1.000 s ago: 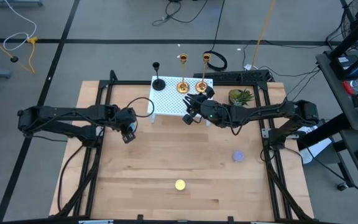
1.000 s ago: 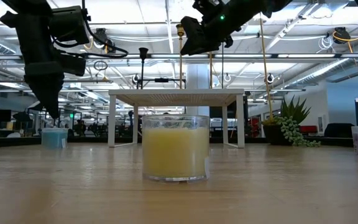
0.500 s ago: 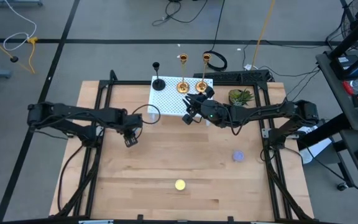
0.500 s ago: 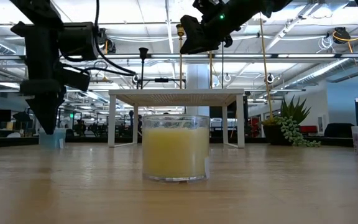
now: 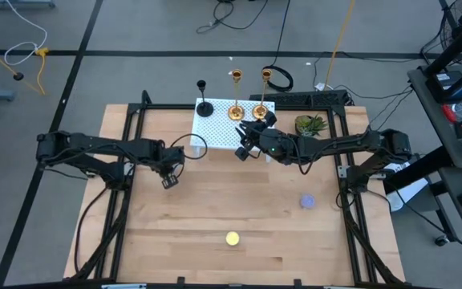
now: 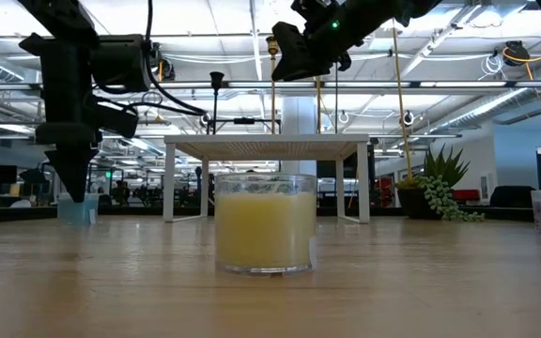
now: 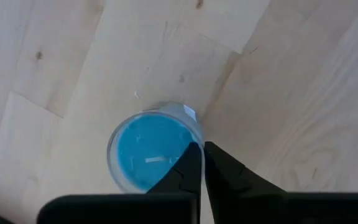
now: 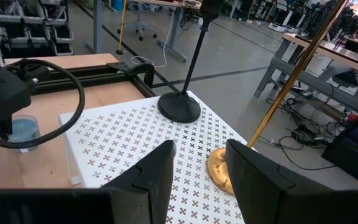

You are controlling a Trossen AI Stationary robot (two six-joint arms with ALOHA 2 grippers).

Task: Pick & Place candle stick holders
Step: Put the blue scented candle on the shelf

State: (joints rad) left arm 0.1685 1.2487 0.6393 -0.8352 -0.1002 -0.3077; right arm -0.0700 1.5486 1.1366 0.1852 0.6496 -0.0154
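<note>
Right claw [image 8: 199,163] open over rack [image 8: 123,155] near gold holder [image 8: 221,168] | left claw [image 7: 202,163] closed above blue candle [image 7: 146,154]

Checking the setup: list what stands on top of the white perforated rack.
On the white perforated rack stand the black holder and two gold holders. The right gripper covers part of its front edge.

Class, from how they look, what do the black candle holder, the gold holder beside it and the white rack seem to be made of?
Black candle holder: probably painted metal, matte and dark with a thin rigid stem. Gold holder: likely polished brass-like metal, with a shiny, reflective base. White rack: perhaps painted sheet metal or plastic, a flat white sheet with cross-shaped perforations.
</note>
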